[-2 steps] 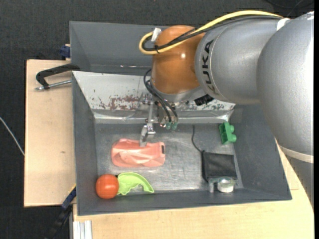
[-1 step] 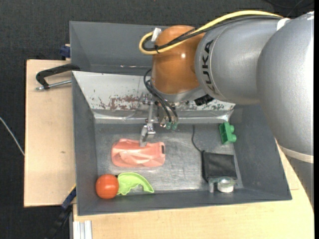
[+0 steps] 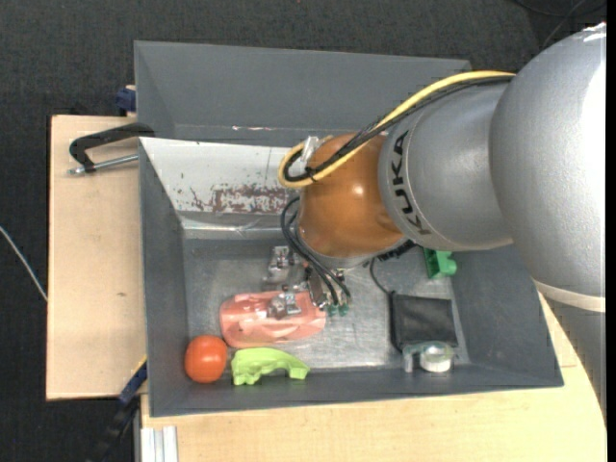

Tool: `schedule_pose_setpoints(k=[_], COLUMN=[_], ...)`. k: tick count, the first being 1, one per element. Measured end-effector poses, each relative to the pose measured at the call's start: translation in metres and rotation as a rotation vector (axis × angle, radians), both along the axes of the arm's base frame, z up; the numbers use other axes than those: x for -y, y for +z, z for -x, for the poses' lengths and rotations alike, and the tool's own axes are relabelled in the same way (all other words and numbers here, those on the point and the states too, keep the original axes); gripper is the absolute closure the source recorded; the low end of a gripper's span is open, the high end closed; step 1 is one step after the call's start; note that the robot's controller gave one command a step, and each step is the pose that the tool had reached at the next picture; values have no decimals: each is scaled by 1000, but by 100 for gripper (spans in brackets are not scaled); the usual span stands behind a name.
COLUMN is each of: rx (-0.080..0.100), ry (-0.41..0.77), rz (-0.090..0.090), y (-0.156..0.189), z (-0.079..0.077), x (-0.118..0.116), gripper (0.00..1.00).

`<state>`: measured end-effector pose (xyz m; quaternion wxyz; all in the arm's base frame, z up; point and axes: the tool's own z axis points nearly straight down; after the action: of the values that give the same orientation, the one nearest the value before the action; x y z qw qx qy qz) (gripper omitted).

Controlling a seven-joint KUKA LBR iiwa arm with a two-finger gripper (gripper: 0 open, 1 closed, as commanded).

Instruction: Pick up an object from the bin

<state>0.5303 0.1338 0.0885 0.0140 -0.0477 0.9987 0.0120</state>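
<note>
Grey metal is sloping down to the floor of the bin, where the gripper is hanging directly over a pink oblong thing lying toward the front left. Its long axis is running left to right, the right end sitting beneath the gripper, the left end pointing toward an orange ball; a lime-green scrap is lying just in front. Whether the gripper is standing open or gripping anything, I cannot tell
</note>
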Motion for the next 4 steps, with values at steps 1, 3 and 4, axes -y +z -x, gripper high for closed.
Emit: schedule_pose_setpoints(k=[1,3,4], rx=[40,36,-5], ry=[-6,-6,-2], rz=[-7,-5,2], y=[1,0,-1], z=[-9,-8,1], x=[0,1,1], gripper=[0,0,100])
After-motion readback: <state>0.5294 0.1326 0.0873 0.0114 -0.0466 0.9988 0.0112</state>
